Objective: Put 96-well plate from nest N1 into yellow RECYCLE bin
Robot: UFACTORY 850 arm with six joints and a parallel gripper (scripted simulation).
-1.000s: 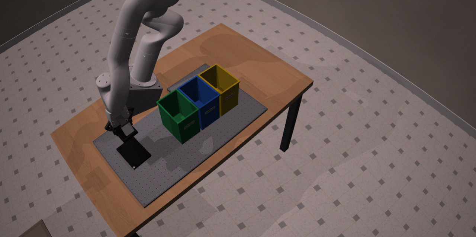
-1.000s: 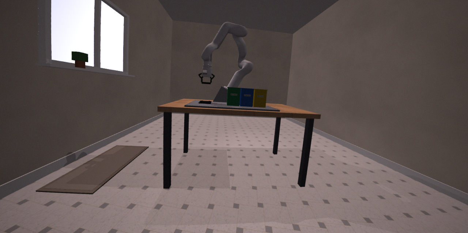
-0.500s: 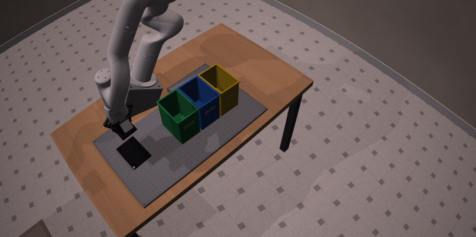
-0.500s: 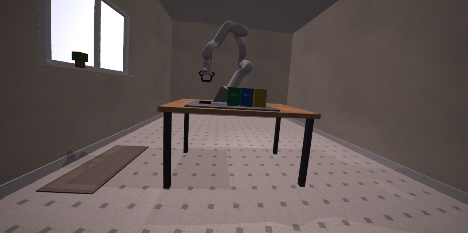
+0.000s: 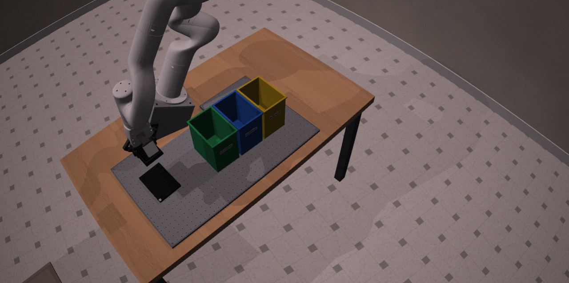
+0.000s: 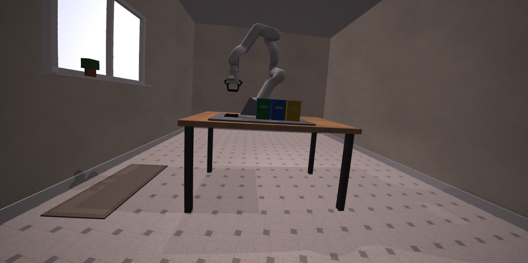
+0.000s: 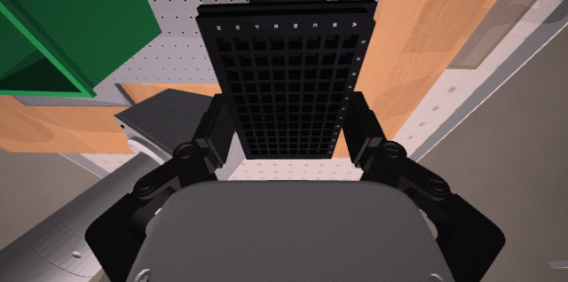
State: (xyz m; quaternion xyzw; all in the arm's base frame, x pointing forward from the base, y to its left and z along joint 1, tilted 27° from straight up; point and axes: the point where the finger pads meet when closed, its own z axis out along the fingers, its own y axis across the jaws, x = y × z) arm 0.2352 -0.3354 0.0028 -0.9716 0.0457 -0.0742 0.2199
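Observation:
My gripper [image 7: 287, 107] is shut on the black 96-well plate [image 7: 286, 82], gripping its long sides. In the top view the gripper [image 5: 146, 150] holds the plate [image 5: 152, 156] in the air above the black plate nest N1 [image 5: 159, 182], which lies on the left part of the grey baseplate [image 5: 222, 169]. The yellow bin [image 5: 263, 105] is the farthest of the three in the row, beyond the blue bin [image 5: 239, 120] and the green bin [image 5: 213, 138]. In the exterior view the gripper [image 6: 232, 86] hangs well above the nest [image 6: 232, 114], left of the yellow bin [image 6: 293, 110].
The green bin [image 7: 67, 29] stands closest to the gripper, to its upper left in the wrist view. The arm's base [image 5: 171, 109] stands behind the bins. A flat grey slab [image 5: 218, 96] lies behind the blue bin. All three bins stand upright.

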